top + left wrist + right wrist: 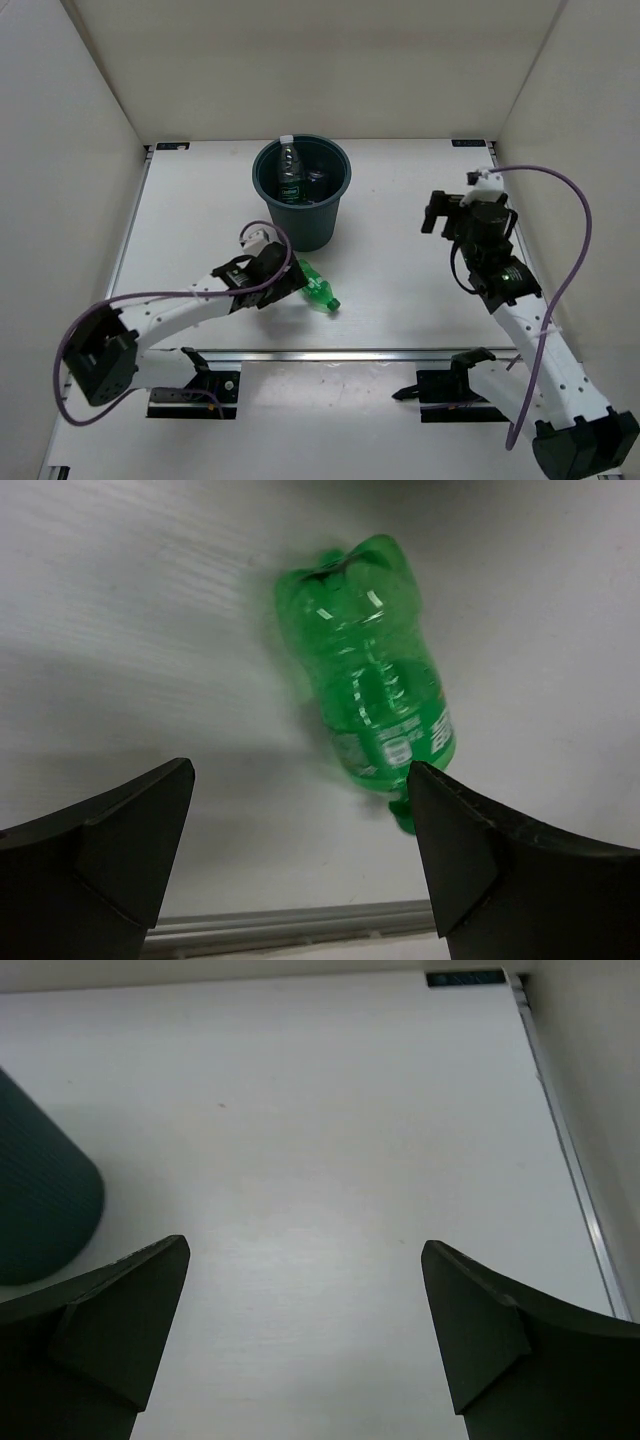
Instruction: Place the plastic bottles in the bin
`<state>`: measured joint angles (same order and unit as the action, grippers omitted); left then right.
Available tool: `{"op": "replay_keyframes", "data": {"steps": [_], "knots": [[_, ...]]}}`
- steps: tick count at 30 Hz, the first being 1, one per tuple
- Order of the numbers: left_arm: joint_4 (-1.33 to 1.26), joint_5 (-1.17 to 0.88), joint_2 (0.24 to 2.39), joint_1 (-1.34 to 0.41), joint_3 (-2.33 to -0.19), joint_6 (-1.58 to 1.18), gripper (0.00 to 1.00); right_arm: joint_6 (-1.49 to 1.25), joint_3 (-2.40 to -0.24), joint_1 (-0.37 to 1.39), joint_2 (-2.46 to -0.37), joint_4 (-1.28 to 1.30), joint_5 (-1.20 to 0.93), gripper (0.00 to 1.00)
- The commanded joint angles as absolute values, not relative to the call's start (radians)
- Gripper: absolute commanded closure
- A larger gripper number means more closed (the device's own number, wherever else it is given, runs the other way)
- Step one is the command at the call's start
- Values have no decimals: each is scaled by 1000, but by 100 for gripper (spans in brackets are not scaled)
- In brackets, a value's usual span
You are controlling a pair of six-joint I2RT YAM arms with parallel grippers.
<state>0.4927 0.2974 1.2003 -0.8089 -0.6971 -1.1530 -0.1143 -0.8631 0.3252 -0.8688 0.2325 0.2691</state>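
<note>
Green bottle (pixel 316 287) lies on its side on the table (pixel 400 300), just in front of the bin (pixel 305 228). I see my left pincer (pixel 300 770) spread wide over it, not gripping. One clear bottle (pixel 289 175) stands inside the bin. Right pincer (pixel 305 1245) spread, empty, right of the bin.

You get bright, even light from above in the top view. The white worktop (pixel 420 180) looks sharp, and the shadows under the arms (pixel 170 315) are soft and pale. Inside the bin (pixel 310 225) it is dark. In the left wrist view the green bottle (pixel 370 670) is blurry, with small white shiny spots and a grey shadow on its left. The fingers of the left hand (pixel 300 770) and right hand (pixel 305 1245) look almost black and a bit fuzzy.
</note>
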Motion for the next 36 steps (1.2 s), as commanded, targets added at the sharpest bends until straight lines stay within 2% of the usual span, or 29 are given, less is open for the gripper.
{"op": "replay_keyframes", "data": {"steps": [1,9,15,17,21,23,26,29,33,36], "knots": [[440,377,1313,-838,-819,-1195,1,-158,-807,208,-795,377,238,1],[446,385,1535,-881,-946,-1190,1,-92,-657,-76,-703,500,190,0],[457,394,1612,-874,-963,-1163,2,-109,-609,-78,-658,459,190,0],[460,384,1644,-873,-989,-1138,9,-130,-603,-84,-664,454,187,1],[504,356,1683,-873,-1052,-1051,30,-149,-592,-98,-653,430,149,1],[517,368,1640,-887,-1063,-1017,34,-161,-595,-101,-653,426,138,1],[468,330,1538,-894,-1049,-922,36,-164,-595,-89,-655,416,137,1],[411,94,1490,-911,-1075,-804,36,-176,-592,-68,-660,393,144,1],[515,92,1499,-1002,-1288,-677,36,-190,-592,-60,-667,359,134,1],[545,49,1520,-977,-1470,-592,36,-196,-600,-67,-676,333,120,1]]}}
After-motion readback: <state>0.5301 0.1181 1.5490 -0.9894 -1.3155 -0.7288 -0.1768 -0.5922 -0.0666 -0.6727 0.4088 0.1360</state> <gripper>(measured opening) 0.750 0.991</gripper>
